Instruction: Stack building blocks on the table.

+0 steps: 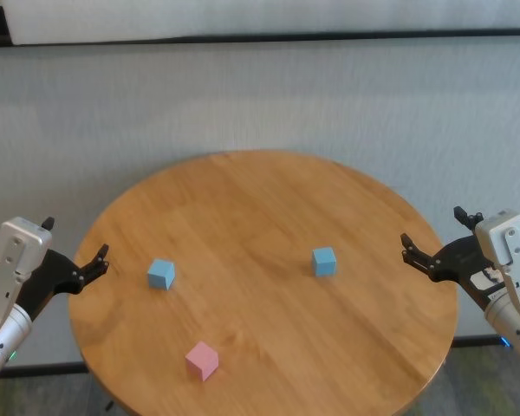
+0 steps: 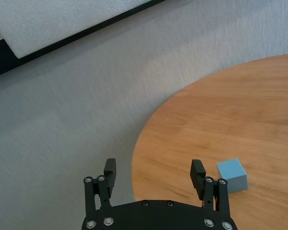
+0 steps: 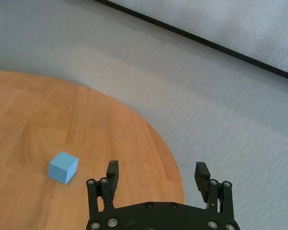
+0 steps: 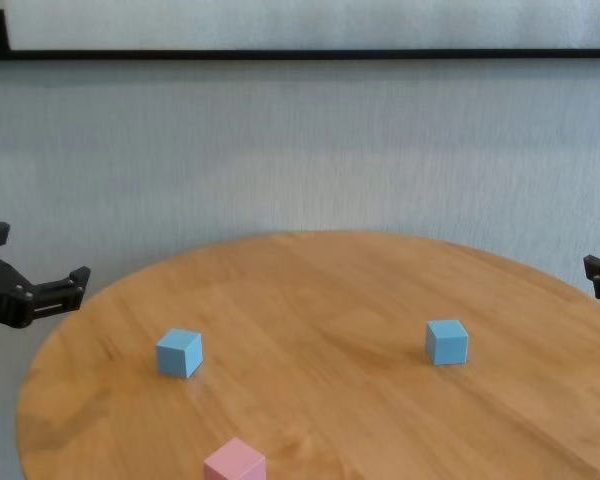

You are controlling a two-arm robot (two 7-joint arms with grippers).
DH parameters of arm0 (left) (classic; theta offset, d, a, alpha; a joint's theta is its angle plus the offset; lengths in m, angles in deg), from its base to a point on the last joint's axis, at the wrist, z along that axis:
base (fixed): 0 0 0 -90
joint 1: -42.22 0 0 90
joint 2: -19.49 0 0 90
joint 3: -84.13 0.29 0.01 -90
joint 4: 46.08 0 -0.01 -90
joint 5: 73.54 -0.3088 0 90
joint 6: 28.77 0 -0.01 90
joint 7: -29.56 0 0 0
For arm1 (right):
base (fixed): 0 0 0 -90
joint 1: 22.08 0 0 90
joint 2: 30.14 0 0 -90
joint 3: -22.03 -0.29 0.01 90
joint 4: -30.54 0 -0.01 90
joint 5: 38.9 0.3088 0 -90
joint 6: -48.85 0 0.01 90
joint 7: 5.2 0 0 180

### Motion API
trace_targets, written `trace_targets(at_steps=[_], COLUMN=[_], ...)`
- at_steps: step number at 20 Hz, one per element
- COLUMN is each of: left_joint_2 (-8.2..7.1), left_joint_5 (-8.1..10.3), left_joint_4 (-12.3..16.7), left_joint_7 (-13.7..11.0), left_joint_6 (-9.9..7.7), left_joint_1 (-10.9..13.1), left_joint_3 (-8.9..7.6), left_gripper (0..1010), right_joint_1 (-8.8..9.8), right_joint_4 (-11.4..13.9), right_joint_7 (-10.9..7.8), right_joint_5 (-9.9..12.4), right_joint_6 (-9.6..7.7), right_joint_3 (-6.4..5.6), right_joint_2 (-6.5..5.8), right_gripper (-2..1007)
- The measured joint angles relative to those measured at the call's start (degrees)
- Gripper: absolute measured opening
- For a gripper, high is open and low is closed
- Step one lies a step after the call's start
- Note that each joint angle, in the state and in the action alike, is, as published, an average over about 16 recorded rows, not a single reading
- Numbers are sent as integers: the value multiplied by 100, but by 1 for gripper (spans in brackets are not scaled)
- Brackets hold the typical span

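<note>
1. Across the middle of the head view spreads the round, honey-brown wooden plank table (image 1: 269, 217), carrying three small matte cubes: two light blue and one pale pink, all lying apart with none stacked.
2. Only the head and chest views show all three cubes. The left wrist view shows just the left-hand light blue cube (image 2: 232, 175); the right wrist view shows just the right-hand light blue cube (image 3: 63, 167).
3. Left of centre in the head view lies the left-hand light blue cube (image 1: 161, 274); right of centre, the right-hand light blue cube (image 1: 324, 261); at lower centre, near the table's front edge, the pale pink cube (image 1: 202, 360).
4. At the frame's left edge the black left gripper (image 1: 85, 257) hovers at the table's rim, fingers spread wide and gripping nothing, near its blue cube without touching it.
5. At the right edge the black right gripper (image 1: 433, 243) hangs likewise at the rim, fingers spread and empty, with its blue cube well apart toward the table's middle.
6. Both wrist views confirm the gaping fingers, each gripper straddling the table's edge.
</note>
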Motion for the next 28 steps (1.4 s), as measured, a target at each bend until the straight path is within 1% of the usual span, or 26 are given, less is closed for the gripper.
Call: trace_targets(at_steps=[18, 23, 28], left_joint_2=[-10, -86, -225], left_joint_5=[-7, -24, 2], left_joint_4=[3, 32, 135], left_joint_7=[-28, -192, -514], left_joint_6=[2, 44, 111], left_joint_1=[-1, -1, 43], left_joint_3=[-1, -14, -36], left_gripper=[1003, 1003, 1003], right_joint_1=[0, 0, 0], right_joint_4=[0, 0, 0], right_joint_7=[0, 0, 0], right_joint_5=[0, 0, 0], right_joint_6=[0, 0, 0], right_joint_3=[0, 0, 0], right_joint_2=[0, 0, 0], right_gripper=[1000, 1000, 1001])
